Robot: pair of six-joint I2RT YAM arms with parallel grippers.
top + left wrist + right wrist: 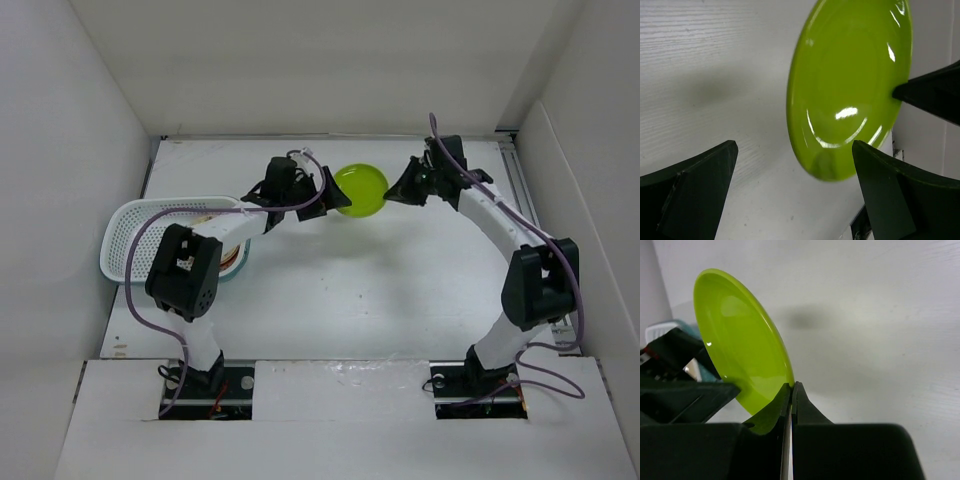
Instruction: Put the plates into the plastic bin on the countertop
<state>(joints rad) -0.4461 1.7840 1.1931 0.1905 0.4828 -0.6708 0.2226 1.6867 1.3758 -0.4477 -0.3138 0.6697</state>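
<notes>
The lime green plate hangs tilted on edge above the countertop at the back middle. My right gripper is shut on its right rim; in the right wrist view the jaws pinch the plate's edge. My left gripper is open at the plate's left rim. In the left wrist view the plate fills the upper right, its lower edge just ahead of my wide-open left gripper. The plastic bin sits at the left. An orange plate shows in it, mostly hidden by my left arm.
White walls bound the countertop on the left, back and right. My left arm's elbow hangs over the bin's right half. The right gripper's finger shows in the left wrist view. A metal rail runs along the right edge.
</notes>
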